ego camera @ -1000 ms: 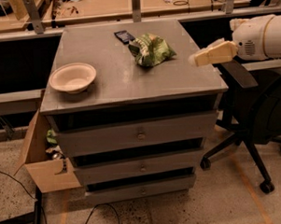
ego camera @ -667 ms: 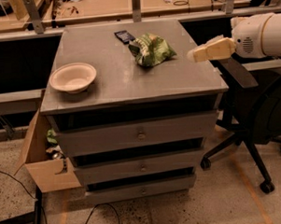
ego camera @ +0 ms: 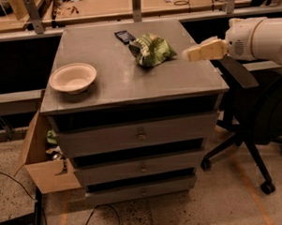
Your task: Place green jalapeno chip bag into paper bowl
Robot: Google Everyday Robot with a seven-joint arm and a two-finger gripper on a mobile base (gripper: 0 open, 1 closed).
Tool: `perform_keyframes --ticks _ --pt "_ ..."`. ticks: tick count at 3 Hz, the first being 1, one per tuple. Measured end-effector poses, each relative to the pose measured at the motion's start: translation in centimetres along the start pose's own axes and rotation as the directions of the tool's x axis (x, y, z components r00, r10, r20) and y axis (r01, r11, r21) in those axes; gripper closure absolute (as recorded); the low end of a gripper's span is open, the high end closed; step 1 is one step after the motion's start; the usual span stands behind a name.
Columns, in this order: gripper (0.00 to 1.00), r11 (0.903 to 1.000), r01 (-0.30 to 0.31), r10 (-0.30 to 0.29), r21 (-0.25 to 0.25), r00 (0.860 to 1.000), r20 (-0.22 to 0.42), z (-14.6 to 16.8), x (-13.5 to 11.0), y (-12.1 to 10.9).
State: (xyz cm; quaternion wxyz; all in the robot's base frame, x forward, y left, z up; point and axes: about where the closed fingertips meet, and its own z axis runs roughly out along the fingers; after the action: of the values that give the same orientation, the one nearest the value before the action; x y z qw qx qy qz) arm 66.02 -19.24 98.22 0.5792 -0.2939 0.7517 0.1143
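Crinkly bag (ego camera: 151,50), gripper (ego camera: 187,54) seemingly just beside, flared bowl (ego camera: 60,83)

Cabinet top (ego camera: 130,84): paper bowl (ego camera: 73,78) left, chip bag (ego camera: 151,49), dark packet (ego camera: 124,36) rear; gripper (ego camera: 186,53) above right edge.

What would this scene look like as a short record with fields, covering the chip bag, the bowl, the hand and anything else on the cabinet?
surface: top of a grey drawer cabinet
chip bag: green, crumpled, lying back right on the top
bowl: off-white, upright, front left, nothing seen inside
hand: over the right edge, pointing at the chip bag, not touching it
dark packet: flat, just behind and left of the chip bag
progress: chip bag not yet in the bowl
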Motion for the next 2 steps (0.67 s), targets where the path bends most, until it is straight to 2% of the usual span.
perform_keyframes --ticks 1,2 --pt "0.0 0.9964 -0.028 0.027 0.08 0.999 0.02 3.9 1.4 -0.4" --pt "0.0 0.9868 -0.067 0.06 0.147 0.997 0.048 7.3 2.0 -1.7"
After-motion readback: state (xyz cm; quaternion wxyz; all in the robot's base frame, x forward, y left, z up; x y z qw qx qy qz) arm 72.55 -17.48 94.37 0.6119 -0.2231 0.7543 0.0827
